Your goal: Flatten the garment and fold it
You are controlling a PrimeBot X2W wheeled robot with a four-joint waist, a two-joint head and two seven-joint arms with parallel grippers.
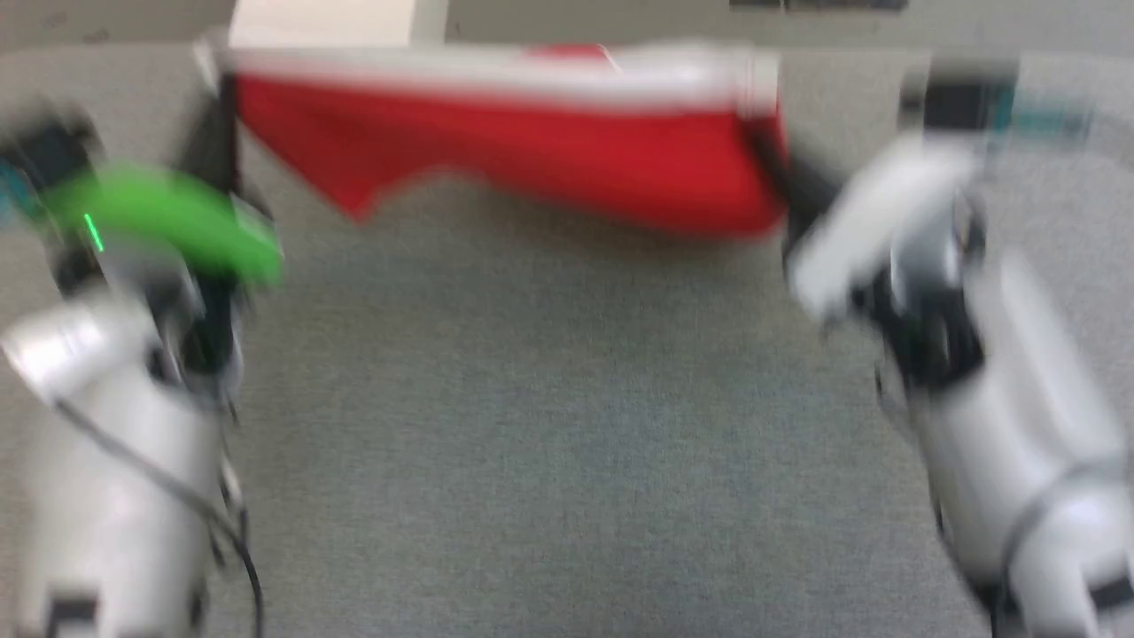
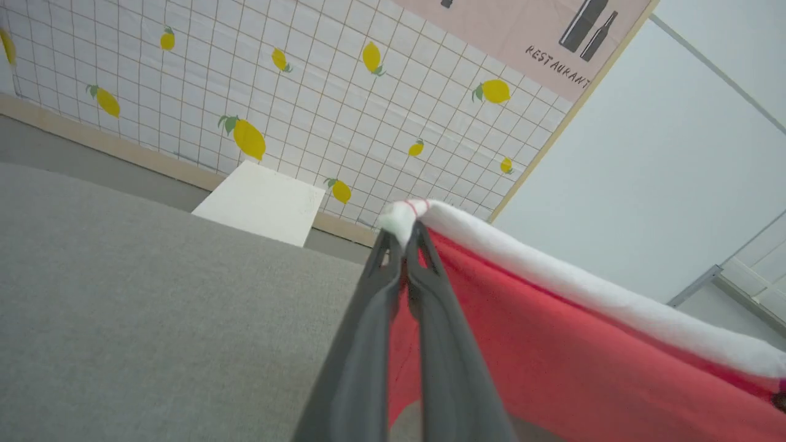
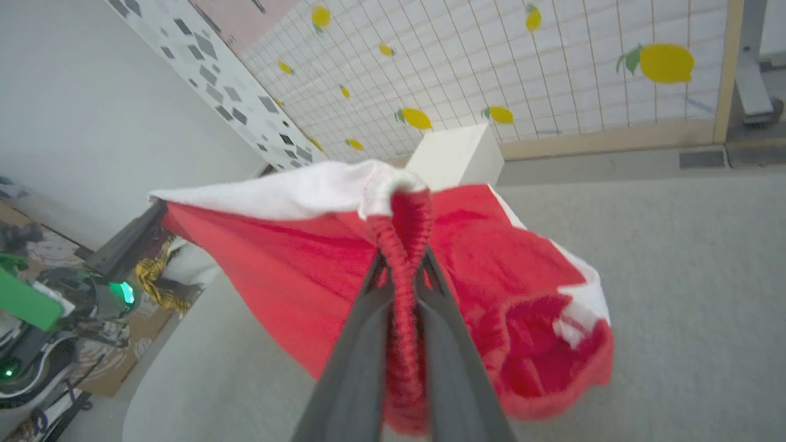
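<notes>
The red garment (image 1: 532, 151) with a white trim band along its top edge hangs stretched in the air between both grippers, above the grey table (image 1: 567, 425). My left gripper (image 1: 226, 106) is shut on its left top corner; in the left wrist view the fingertips (image 2: 385, 245) pinch the white trim of the garment (image 2: 552, 344). My right gripper (image 1: 772, 142) is shut on the right top corner; in the right wrist view the garment (image 3: 295, 258) bunches between the fingers (image 3: 353, 368) and sags to the right. The head view is blurred.
A white box (image 2: 261, 202) stands beyond the table's far edge, against a tiled wall with lemon prints (image 2: 245, 135). In the right wrist view the left arm with a green cover (image 3: 24, 301) shows at the left, over a cluttered floor.
</notes>
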